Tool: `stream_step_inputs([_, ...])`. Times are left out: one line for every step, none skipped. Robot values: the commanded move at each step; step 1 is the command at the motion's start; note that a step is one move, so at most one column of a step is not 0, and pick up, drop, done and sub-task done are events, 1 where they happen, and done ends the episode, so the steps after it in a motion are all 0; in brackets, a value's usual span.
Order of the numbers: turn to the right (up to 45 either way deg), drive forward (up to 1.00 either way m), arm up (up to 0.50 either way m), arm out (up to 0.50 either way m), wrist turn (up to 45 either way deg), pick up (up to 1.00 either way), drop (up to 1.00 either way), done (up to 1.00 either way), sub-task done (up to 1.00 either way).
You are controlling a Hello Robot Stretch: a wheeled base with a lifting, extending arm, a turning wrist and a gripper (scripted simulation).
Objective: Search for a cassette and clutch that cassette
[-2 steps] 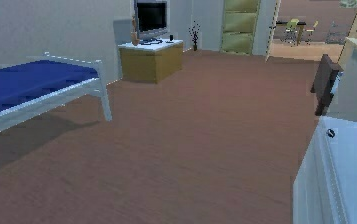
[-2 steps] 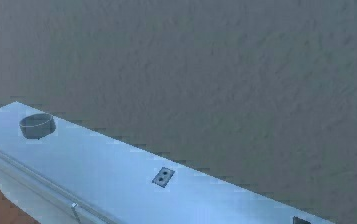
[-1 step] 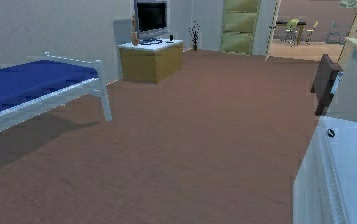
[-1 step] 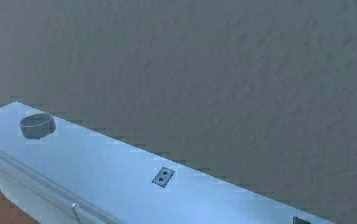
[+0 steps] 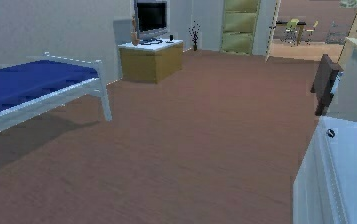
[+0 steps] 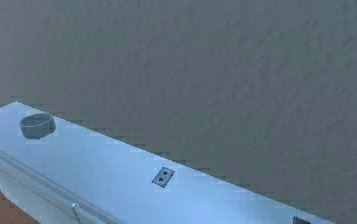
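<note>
Hardly legible: small grey slab [image 6: 164, 177] on white desk [image 6: 96, 160].

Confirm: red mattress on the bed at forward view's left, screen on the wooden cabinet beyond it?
Wrong colour: the mattress is blue, not red, per the forward view. The bed at that view's left and the screen on the wooden cabinet beyond it are right.

Soft, even light, a faint shadow under the bed [image 5: 38, 82], brighter beyond the doorway [image 5: 306, 38].

Matt brown carpet [image 5: 206, 130]; smooth white cabinet top [image 6: 106, 165]; rough grey wall [image 6: 216, 80]; wooden stand [image 5: 151, 62].
</note>
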Motion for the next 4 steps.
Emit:
stream_step_inputs([0.0,0.00,0.00,0.28,0.0,0.00,0.00,0.00,0.00])
stream_step_inputs([0.0,0.00,0.00,0.00,45.0,0.00,0.00,0.00,0.00])
stream_step_inputs([0.0,0.00,0.00,0.00,45.0,0.00,0.00,0.00,0.00])
stream_step_inputs([0.0,0.00,0.00,0.00,45.0,0.00,0.00,0.00,0.00])
